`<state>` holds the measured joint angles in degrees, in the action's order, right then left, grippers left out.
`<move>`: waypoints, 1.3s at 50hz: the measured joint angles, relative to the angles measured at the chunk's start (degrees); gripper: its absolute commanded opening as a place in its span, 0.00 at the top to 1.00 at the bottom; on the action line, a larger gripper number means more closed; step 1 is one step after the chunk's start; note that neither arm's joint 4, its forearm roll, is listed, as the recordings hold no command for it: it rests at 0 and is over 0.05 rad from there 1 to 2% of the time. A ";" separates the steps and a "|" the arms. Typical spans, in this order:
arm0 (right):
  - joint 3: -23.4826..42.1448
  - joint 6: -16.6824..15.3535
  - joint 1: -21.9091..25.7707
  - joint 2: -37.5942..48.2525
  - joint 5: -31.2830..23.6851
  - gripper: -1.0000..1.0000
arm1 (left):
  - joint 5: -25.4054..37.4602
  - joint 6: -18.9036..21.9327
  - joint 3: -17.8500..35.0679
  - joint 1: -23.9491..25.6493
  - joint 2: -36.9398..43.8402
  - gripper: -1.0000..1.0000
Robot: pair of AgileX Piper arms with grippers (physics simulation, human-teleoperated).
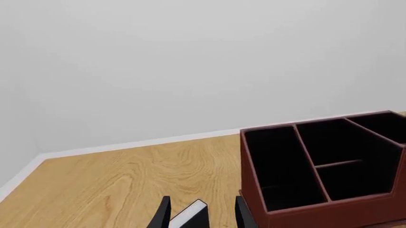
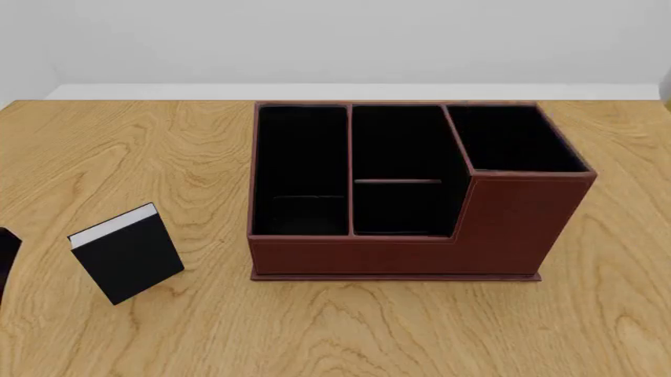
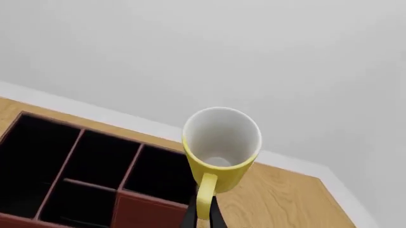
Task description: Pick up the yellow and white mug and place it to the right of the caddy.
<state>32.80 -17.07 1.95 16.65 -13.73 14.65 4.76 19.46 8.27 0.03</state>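
The right gripper (image 3: 201, 216) pinches the handle of the small yellow, white-lined mug (image 3: 221, 145), apparently held to the right of the big reddish-brown leather-look caddy. Its target lies right of the caddy.

The yellow and white mug (image 3: 221, 151) was yellow outside and white inside. The caddy (image 2: 504, 228) was reddish-brown with black lining. The book (image 2: 128, 258) was black with white page edges. The bench (image 2: 126, 157) showed light wood grain.

Caddy (image 2: 419, 236) beside black book (image 2: 128, 253)
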 measured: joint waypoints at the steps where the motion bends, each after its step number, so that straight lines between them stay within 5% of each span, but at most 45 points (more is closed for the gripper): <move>1: -0.09 0.16 -0.25 0.11 0.17 1.00 | -0.02 0.00 -0.03 0.01 0.00 0.00; 27: -1.91 7.59 -7.49 4.41 3.41 1.00 | -0.41 0.00 -0.66 -0.10 -0.01 0.00; 65: -7.01 11.70 -12.60 8.96 7.13 1.00 | -0.88 -0.28 -1.70 -0.35 0.00 0.00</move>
<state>25.79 -5.38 -10.65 25.61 -6.59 13.77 4.48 17.76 7.92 0.03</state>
